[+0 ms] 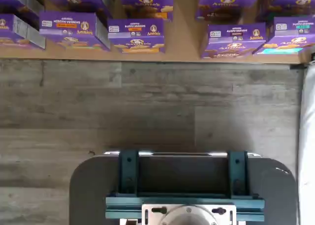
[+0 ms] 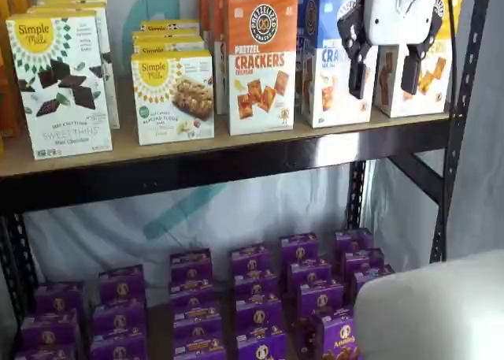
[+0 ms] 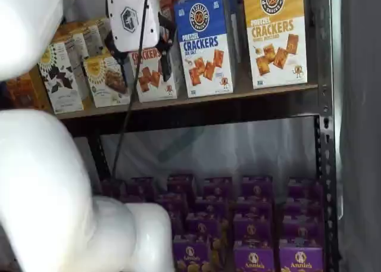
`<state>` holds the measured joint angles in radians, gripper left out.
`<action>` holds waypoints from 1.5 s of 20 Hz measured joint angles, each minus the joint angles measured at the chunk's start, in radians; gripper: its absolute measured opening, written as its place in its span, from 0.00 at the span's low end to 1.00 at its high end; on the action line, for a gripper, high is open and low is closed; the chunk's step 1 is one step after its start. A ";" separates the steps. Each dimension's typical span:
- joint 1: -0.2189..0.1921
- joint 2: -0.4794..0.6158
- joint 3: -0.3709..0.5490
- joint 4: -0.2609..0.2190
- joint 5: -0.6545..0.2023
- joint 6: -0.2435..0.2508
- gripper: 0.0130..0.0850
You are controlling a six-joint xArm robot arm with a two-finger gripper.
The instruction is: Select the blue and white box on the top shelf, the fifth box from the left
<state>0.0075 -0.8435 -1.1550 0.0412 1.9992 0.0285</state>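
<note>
The blue and white "Pretzel Crackers" box (image 2: 327, 68) stands on the top shelf (image 2: 197, 149), between an orange-and-white box and a yellow-and-white one. It also shows in a shelf view (image 3: 205, 43), where the shelf board (image 3: 250, 92) runs under it. My gripper (image 2: 386, 72) hangs in front of the shelf, overlapping the blue box's right edge. Its two black fingers (image 2: 357, 72) show a plain gap and hold nothing. In a shelf view only its white body (image 3: 131, 16) shows clearly. The wrist view shows neither the box nor the fingers.
An orange-and-white "Crackers" box (image 2: 261, 61) and a yellow-and-white one (image 3: 275, 34) flank the blue box. Simple Mills boxes (image 2: 59, 84) stand further left. Several purple Annie's boxes (image 2: 252, 297) fill the lower level. A black upright (image 2: 461, 116) stands at the right. My white arm (image 3: 36, 183) fills the near left.
</note>
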 joint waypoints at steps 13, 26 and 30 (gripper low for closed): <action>0.010 -0.009 0.022 -0.011 -0.052 0.004 1.00; -0.051 0.107 0.000 -0.072 -0.259 -0.066 1.00; -0.090 0.154 -0.026 -0.053 -0.301 -0.102 1.00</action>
<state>-0.0830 -0.6899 -1.1810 -0.0120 1.6985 -0.0732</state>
